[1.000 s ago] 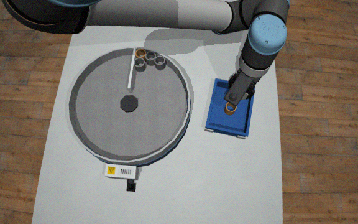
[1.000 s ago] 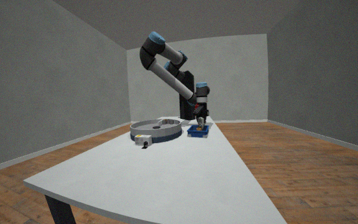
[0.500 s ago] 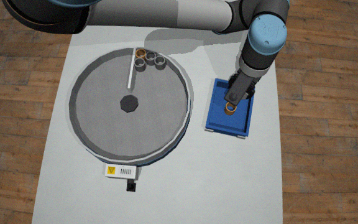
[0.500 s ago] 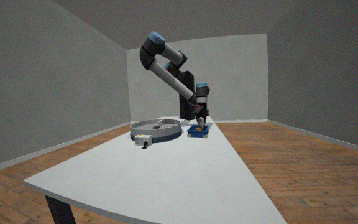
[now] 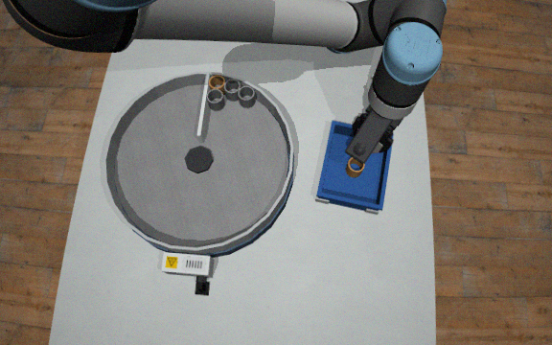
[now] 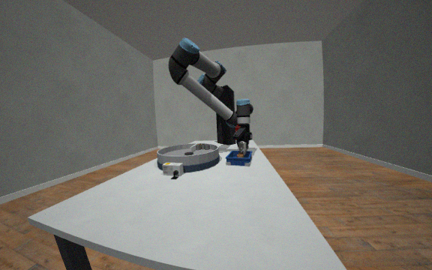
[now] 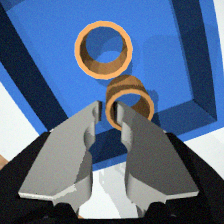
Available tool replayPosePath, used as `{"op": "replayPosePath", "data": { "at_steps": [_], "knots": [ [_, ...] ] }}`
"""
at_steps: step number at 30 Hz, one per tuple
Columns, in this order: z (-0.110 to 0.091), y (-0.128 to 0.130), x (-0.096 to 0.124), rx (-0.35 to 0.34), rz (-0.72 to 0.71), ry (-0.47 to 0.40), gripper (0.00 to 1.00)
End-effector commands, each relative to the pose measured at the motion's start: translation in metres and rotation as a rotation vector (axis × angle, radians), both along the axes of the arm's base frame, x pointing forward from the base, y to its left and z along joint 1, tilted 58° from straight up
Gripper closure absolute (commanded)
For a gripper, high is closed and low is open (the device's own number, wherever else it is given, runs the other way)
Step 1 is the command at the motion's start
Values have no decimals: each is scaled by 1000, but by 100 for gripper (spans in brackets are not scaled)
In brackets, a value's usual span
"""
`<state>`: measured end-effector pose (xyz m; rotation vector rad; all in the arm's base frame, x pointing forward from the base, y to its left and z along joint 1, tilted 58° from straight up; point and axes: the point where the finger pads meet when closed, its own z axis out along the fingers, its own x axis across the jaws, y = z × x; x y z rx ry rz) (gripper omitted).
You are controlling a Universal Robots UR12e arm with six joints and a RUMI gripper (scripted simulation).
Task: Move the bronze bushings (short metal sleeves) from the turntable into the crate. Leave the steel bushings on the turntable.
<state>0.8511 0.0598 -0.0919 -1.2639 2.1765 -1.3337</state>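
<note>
From the left in the top view, a bronze bushing (image 5: 217, 82) lies well apart from the fingers, on the turntable (image 5: 199, 206) (image 6: 190, 163) beside the white divider (image 5: 202, 107), with three steel bushings (image 5: 216, 97) near it to the right. Farther right, two bronze bushings are in the blue crate (image 5: 350, 184) (image 6: 239, 159) (image 7: 60, 55) on the table (image 5: 257, 297) (image 6: 186, 210). In the wrist view, the first bushing (image 7: 78, 50) is ahead of the fingers and apart from them; the second bushing (image 7: 151, 111) is at the fingertips, its near wall between them. Both are short, open orange-brown sleeves with bright rims; the second shows its outer side beyond the rim and looks tilted. The fingers (image 5: 369, 155) (image 6: 243, 154) stand slightly open, by a narrow gap wider than that wall, the left fingertip outside the ring and the right one over its opening. No firm grip shows; whether either tip touches the wall, I cannot tell.
</note>
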Motion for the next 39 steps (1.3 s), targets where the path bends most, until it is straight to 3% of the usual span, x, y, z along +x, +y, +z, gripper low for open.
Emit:
{"op": "replayPosePath", "data": {
  "at_steps": [1,26,39],
  "knots": [
    [2,2,-1,0,1,-1,94],
    [47,52,-57,0,2,0,94],
    [52,56,-62,0,0,0,94]
  ]
}}
